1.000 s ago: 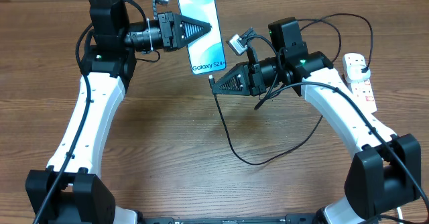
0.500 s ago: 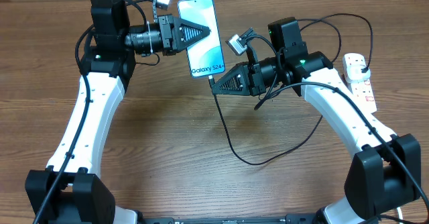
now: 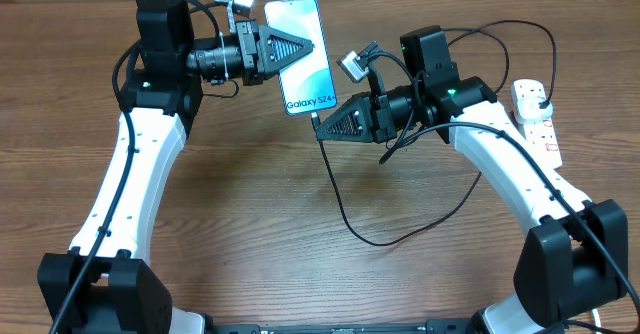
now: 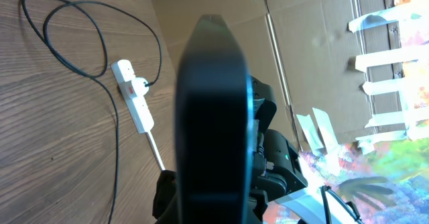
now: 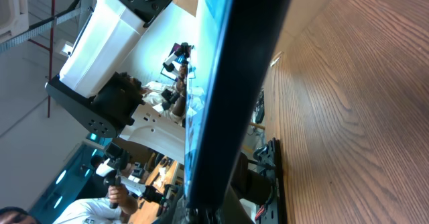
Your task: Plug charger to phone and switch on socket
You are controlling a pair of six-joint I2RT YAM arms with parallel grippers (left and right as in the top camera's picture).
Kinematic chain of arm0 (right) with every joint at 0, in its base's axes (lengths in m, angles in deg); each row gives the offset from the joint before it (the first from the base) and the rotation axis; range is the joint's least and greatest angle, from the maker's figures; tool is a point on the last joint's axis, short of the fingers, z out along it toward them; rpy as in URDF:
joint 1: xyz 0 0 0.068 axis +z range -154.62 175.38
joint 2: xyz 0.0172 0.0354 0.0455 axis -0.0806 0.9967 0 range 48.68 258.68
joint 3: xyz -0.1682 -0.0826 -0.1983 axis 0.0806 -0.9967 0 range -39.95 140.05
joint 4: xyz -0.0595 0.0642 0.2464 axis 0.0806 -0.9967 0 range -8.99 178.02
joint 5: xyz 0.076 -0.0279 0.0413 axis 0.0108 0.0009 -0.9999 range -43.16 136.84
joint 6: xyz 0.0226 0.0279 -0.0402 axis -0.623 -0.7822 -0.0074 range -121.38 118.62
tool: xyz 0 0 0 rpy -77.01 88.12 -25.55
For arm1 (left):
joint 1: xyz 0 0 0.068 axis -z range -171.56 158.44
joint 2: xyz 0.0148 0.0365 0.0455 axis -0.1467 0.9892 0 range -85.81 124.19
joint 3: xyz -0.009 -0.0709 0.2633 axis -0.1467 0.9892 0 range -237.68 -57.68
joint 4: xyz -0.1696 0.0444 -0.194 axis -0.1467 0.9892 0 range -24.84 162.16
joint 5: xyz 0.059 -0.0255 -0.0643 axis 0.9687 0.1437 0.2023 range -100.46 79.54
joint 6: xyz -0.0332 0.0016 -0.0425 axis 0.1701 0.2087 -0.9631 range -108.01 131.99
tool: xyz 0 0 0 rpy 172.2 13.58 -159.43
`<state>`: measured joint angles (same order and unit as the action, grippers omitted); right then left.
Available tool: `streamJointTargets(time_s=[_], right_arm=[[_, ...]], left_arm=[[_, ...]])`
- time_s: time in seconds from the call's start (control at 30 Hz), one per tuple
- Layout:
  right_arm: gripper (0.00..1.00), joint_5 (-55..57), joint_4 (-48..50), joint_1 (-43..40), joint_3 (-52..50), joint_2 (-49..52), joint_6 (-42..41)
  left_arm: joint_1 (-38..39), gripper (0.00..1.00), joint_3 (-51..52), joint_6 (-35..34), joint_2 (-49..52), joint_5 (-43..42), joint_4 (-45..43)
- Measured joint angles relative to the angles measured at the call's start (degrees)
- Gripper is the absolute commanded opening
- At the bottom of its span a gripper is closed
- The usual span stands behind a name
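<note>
The phone (image 3: 310, 74), with a light blue screen and "Galaxy S24" near its lower end, is held above the table by my left gripper (image 3: 308, 42), which is shut on its side. My right gripper (image 3: 322, 124) is shut on the small plug tip of the charger cable (image 3: 340, 209), right at the phone's lower end. I cannot tell whether the tip is in the port. The cable loops over the table to its white plug head in the white socket (image 3: 535, 114). The phone's dark edge fills the left wrist view (image 4: 211, 103) and the right wrist view (image 5: 234, 96).
The wooden table (image 3: 250, 204) lies under both arms. The socket (image 4: 134, 103), with the plug head in it and its thick white cord, lies at the far right edge. Cardboard walls stand behind the table in the left wrist view.
My left gripper has shifted the phone only very slightly, keeping its lower end close to my right gripper. The right arm has hardly moved.
</note>
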<state>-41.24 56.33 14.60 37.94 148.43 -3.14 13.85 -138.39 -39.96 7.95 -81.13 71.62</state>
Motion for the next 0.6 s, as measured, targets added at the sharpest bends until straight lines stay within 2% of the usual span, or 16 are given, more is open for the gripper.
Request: streamJointTargets(time_s=[0.3, 0.6], right_arm=[[0.04, 0.02, 0.13, 0.0, 0.0, 0.0, -0.04], [0.04, 0.02, 0.15, -0.02, 0.0, 0.0, -0.15]], left_arm=[[0.0, 0.04, 0.0, 2.6, 0.0, 0.57, 0.0], [0.0, 0.04, 0.0, 2.36, 0.0, 0.9, 0.02]])
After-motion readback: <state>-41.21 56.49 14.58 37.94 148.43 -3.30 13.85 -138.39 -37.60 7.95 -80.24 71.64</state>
